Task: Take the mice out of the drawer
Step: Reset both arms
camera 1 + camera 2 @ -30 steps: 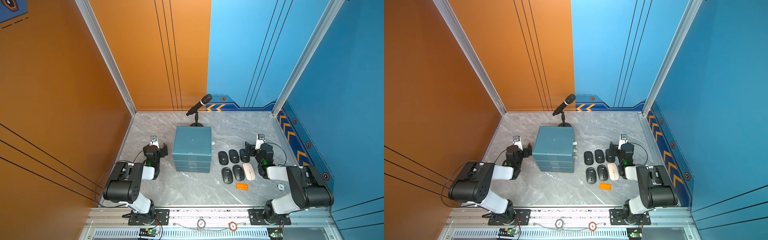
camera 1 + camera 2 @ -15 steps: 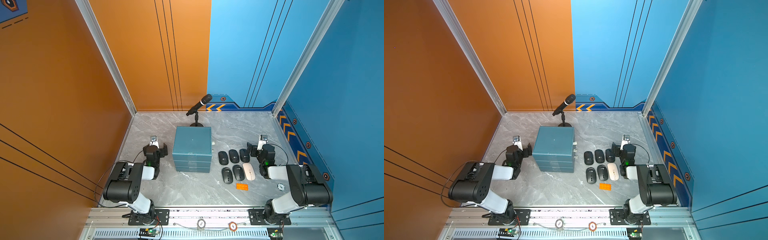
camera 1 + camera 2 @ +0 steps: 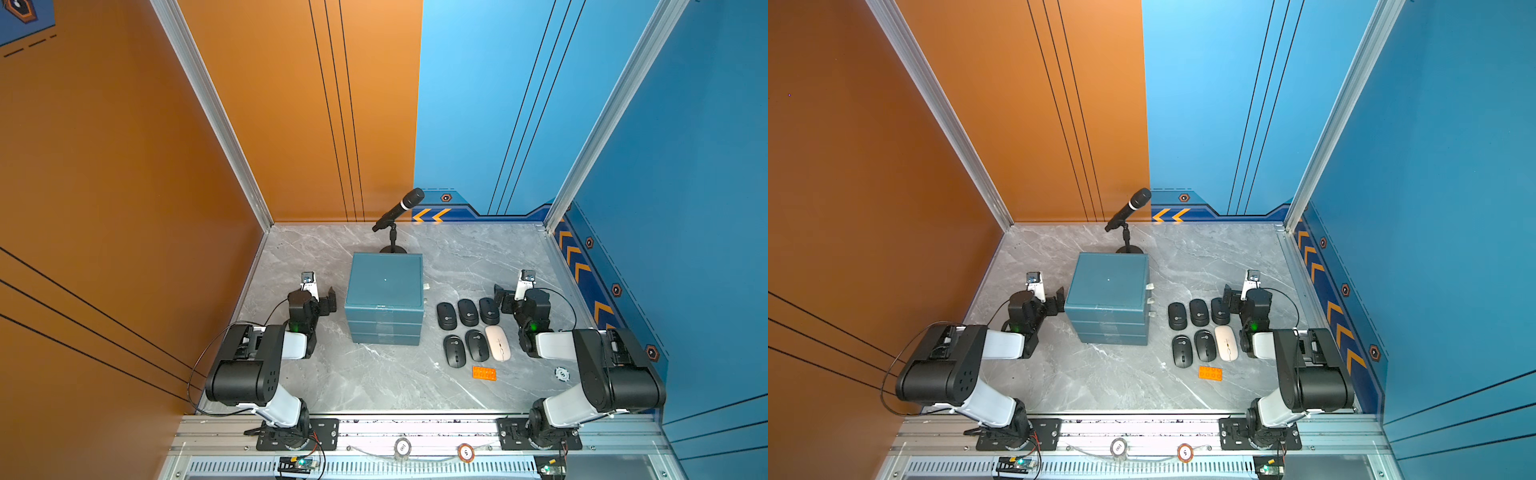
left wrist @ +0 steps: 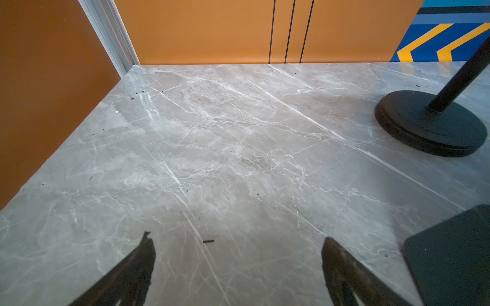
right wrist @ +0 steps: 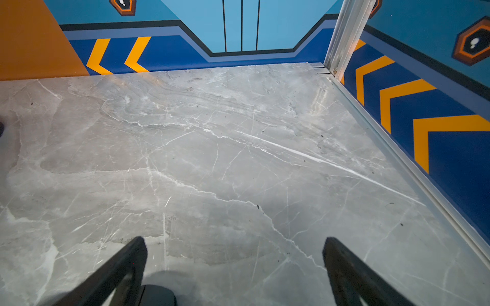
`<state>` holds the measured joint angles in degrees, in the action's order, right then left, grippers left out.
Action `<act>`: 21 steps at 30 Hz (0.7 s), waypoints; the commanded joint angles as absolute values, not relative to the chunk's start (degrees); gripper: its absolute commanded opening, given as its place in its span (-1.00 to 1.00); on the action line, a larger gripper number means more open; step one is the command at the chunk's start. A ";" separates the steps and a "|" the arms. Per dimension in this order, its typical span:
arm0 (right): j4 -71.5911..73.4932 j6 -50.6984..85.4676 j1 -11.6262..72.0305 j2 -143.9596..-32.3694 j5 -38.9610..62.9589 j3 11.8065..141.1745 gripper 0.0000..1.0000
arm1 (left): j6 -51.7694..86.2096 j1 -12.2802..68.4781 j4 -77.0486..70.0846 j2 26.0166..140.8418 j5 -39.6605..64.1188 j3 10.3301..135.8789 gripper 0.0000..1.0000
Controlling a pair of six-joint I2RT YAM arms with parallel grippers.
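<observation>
six mice, flat, two rows of three, five black, one cream mouse

black mice: five. pale pinkish mouse: one. mice total: six. teal drawer unit: one, three tiers stacked. microphone on stand: one. orange studded plate: one. robot arms: two.
</observation>
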<state>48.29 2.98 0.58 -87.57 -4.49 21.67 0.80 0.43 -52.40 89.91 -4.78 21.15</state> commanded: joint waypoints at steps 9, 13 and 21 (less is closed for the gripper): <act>48.79 3.16 1.14 -87.89 -5.52 22.24 0.99 | -0.52 0.88 -51.68 89.30 -4.22 21.97 0.95; 48.79 3.17 1.14 -87.85 -5.52 22.24 0.99 | -0.49 0.88 -51.68 89.23 -4.21 21.98 0.95; 48.80 3.07 1.32 -87.89 -5.81 22.24 0.99 | -0.59 0.97 -51.73 89.32 -4.37 22.03 0.95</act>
